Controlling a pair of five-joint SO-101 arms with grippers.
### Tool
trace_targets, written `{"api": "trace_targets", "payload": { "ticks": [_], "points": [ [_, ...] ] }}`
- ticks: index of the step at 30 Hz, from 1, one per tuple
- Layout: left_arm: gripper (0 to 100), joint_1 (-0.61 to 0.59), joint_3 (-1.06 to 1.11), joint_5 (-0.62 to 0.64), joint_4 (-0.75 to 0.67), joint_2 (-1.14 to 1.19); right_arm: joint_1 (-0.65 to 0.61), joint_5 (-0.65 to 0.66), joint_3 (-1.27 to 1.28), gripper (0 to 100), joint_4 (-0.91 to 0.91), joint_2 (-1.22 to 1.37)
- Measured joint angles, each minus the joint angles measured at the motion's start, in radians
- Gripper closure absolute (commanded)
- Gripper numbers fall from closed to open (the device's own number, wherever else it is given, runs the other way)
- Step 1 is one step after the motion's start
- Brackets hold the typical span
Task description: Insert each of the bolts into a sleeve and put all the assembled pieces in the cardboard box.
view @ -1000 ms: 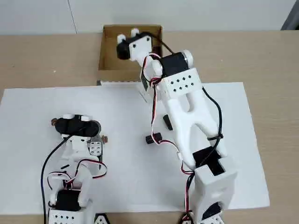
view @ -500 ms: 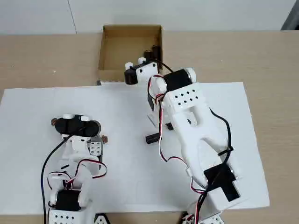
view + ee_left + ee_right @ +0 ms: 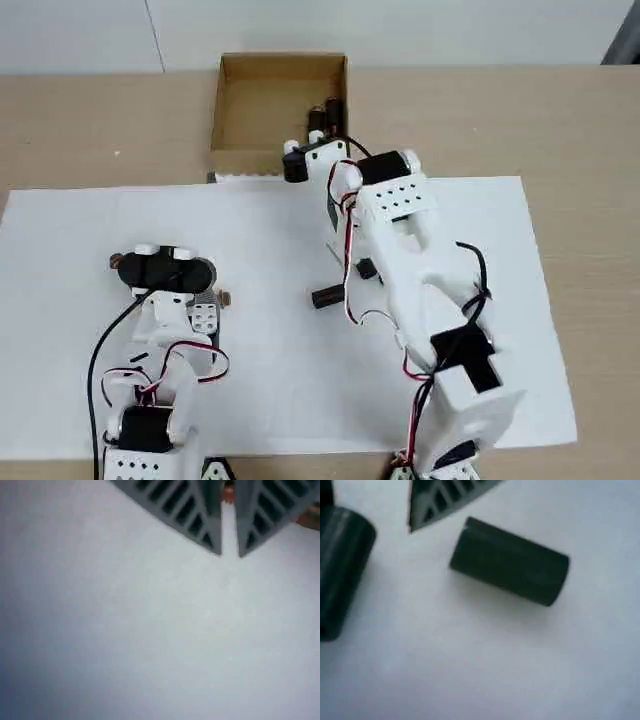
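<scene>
The cardboard box (image 3: 236,110) stands at the table's far edge, with dark assembled pieces (image 3: 325,117) in its right corner. My right gripper (image 3: 336,235) hangs over the white paper just in front of the box, open and holding nothing. One of its fingers (image 3: 445,500) shows close to a black sleeve (image 3: 510,569) lying on its side, with a second sleeve (image 3: 340,570) beside it. From above, these sleeves (image 3: 325,297) (image 3: 366,269) lie by the right arm. My left gripper (image 3: 229,554) (image 3: 205,320) is shut just above bare paper at front left.
A white paper sheet (image 3: 90,330) covers most of the table. Small brownish pieces (image 3: 222,297) (image 3: 115,260) lie beside the left arm. The right arm's body spans the paper from the front edge toward the box.
My right arm has drawn back from over the box to the paper in front of it. A dark piece now lies uncovered in the box. The left arm has not moved.
</scene>
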Motion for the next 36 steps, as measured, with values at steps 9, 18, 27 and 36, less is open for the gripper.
{"api": "trace_targets", "payload": {
  "ticks": [9, 18, 27, 36],
  "points": [
    [99, 0.000, 0.000, 0.000, 0.000, 0.000, 0.005, 0.000, 0.000, 82.7, -0.055, 0.092],
    [99, 0.000, 0.000, 0.000, 0.000, 0.000, 0.002, 0.000, -0.002, 87.9, -0.072, 0.178],
    [99, 0.000, 0.000, 0.000, 0.000, 0.000, 0.014, 0.000, -0.015, 98.6, -0.087, 0.206],
    [99, 0.000, 0.000, 0.000, 0.000, 0.000, 0.002, 0.000, 0.002, 99.1, -0.083, 0.124]
  ]
}}
